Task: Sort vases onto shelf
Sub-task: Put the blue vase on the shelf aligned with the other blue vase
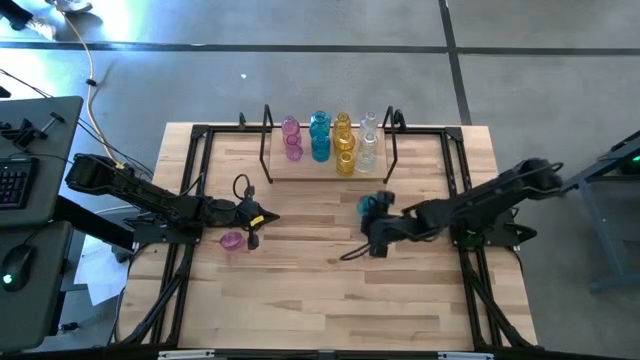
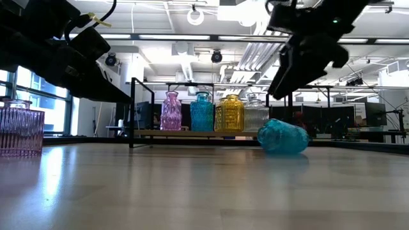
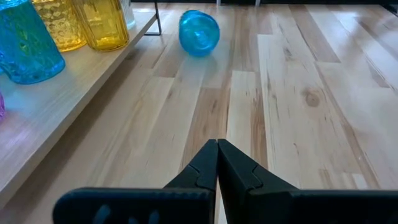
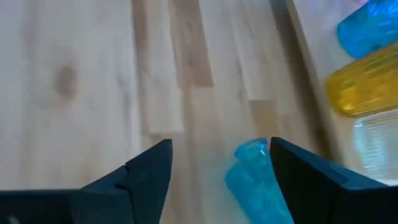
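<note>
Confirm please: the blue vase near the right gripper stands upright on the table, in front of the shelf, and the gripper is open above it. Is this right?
Not quite. The blue vase is not upright; it lies on its side on the table, as the low view shows. The rest holds: it is in front of the shelf, and the right gripper is open above it.
</note>
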`<control>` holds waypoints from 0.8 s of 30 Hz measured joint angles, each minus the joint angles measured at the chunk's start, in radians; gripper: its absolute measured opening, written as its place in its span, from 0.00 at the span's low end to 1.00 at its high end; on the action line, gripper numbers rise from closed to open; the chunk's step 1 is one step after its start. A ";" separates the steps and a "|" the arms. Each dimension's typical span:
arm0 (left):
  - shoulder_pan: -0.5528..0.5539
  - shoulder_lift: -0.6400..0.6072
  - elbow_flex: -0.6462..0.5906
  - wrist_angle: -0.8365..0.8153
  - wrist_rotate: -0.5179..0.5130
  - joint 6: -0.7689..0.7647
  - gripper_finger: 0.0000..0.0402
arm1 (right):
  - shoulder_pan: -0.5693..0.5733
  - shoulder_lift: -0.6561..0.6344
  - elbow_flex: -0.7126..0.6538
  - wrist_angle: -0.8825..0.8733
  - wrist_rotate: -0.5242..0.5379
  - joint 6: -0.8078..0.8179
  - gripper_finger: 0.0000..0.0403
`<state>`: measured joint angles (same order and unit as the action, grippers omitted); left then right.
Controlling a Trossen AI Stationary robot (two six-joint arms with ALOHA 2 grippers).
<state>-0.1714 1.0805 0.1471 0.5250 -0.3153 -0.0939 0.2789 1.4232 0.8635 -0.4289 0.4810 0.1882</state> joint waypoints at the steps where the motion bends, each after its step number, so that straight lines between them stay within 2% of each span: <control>1: 0.000 0.000 0.000 0.000 0.000 0.001 0.00 | -0.004 0.029 0.033 -0.041 0.018 -0.021 0.63; 7: 0.000 0.000 0.000 -0.004 0.006 0.018 0.00 | -0.058 0.200 0.228 -0.267 0.035 -0.091 0.64; 15: 0.000 0.000 0.000 -0.004 0.019 0.020 0.00 | -0.152 0.372 0.416 -0.415 0.034 -0.144 0.64; 24: 0.000 0.000 0.000 -0.004 0.018 0.029 0.00 | -0.203 0.421 0.449 -0.455 -0.021 -0.236 0.64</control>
<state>-0.1711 1.0805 0.1471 0.5205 -0.2970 -0.0651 0.0763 1.8444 1.3127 -0.8835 0.4598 -0.0481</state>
